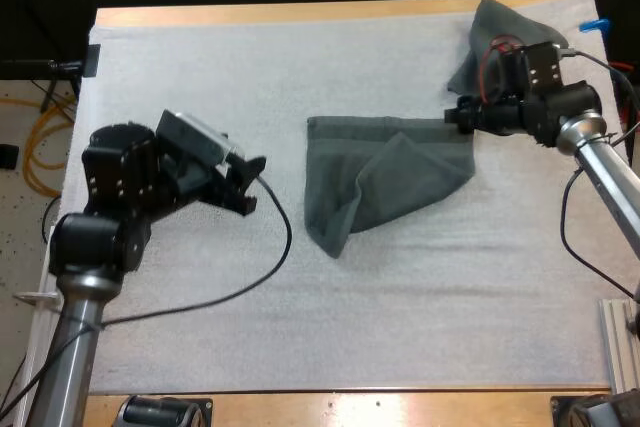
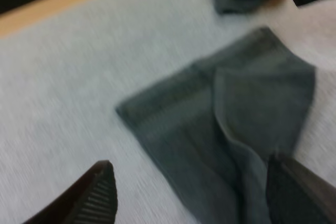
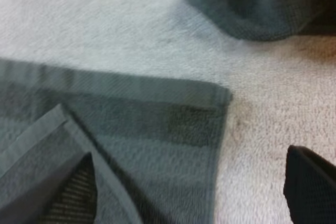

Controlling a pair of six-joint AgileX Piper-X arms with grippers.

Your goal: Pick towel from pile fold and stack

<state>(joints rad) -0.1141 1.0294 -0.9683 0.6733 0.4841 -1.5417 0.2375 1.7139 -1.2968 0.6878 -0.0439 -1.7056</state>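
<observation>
The towel [image 1: 385, 182] I'm working lies near the middle of the white mat [image 1: 200, 77]. It is spread but not flat: one corner is flipped over onto the cloth, leaving a diagonal flap and a bunched near-left end. The spare crumpled towel [image 1: 495, 32] sits just a small gap away, at the mat's far right corner.

My right pincer [image 1: 462, 117] hovers at the spread towel's far right corner. It is wide open, with one finger [image 3: 73, 192] over the cloth and the other over bare mat, straddling the edge. My left pincer [image 1: 248, 185] is also wide open, holding nothing, above bare mat just left of the towel.

I judge the step in hand to be flattening before folding. To do it well, I'd pin the far right corner squarely with the right. I'd take the left to the flipped corner and draw it out, keeping the hems straight.
</observation>
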